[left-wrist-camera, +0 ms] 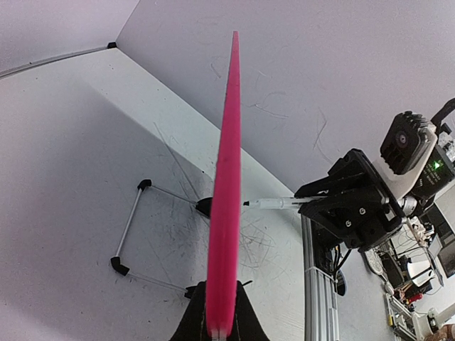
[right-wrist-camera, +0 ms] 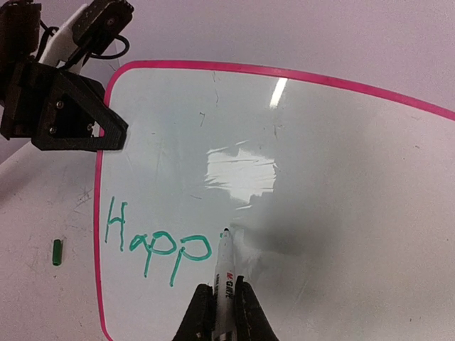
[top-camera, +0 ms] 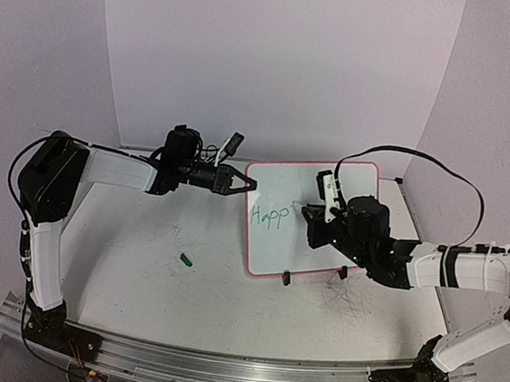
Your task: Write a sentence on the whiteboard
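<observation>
1. My left gripper [top-camera: 248, 183] is clenched on the left rim of the whiteboard [right-wrist-camera: 341, 177]. In its own wrist view the red-pink edge rises straight out of the closed jaws, so the board is pinched, not merely touched.
2. My right gripper [right-wrist-camera: 224, 312] is clamped round a marker [right-wrist-camera: 226, 273], with the barrel between the fingers and the tip pointing ahead of the jaws. I cannot tell whether the tip is on the board face or just off it.
3. The sentence [right-wrist-camera: 158, 245] reads "Happ" in green. It lies left of the marker tip, with the last letter just beside it. The left gripper sits up and to the left of the first letter.
4. I judge the board to be a thin, stiff, light panel with a glossy, slippery face. It stands on small black feet [top-camera: 287, 278], so pen pressure could slide or tip it. The rim is the sensible place to hold it, clear of the writing area, and that is where my left jaws are.
5. The marker looks light, hard and smooth. It is held low on the barrel, so a heavy push could make it pivot in the fingers. I would use only light contact.
6. A green cap [top-camera: 187, 260] lies on the table [top-camera: 155, 272], well apart from both grippers, on the near side of the left one.
7. Most of the line is not yet written. Bare board stretches to the right of the tip.
</observation>
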Action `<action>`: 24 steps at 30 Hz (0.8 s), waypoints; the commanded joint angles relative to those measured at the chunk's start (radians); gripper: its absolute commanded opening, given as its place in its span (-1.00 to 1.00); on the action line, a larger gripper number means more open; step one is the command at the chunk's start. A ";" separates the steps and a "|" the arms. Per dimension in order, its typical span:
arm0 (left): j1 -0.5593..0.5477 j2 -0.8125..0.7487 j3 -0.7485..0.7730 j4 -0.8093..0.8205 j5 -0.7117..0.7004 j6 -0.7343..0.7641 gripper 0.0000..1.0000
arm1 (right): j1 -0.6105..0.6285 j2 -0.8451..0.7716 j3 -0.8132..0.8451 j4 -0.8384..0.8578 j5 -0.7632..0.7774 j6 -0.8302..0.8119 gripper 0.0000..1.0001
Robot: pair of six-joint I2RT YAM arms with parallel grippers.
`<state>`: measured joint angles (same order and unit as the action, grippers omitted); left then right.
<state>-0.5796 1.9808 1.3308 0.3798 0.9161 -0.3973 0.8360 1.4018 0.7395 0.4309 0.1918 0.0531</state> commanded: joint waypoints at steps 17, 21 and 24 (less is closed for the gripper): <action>-0.032 -0.004 -0.004 -0.022 -0.006 0.021 -1.00 | -0.003 0.028 0.015 -0.016 0.012 0.034 -1.00; -0.032 -0.004 -0.004 -0.022 -0.005 0.023 -1.00 | -0.002 0.029 0.019 -0.014 0.021 0.030 -1.00; -0.033 -0.005 -0.004 -0.022 -0.006 0.023 -1.00 | -0.002 0.037 0.025 -0.014 0.023 0.027 -1.00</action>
<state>-0.5797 1.9808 1.3308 0.3805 0.9164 -0.3973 0.8360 1.4245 0.7383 0.4010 0.1903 0.0757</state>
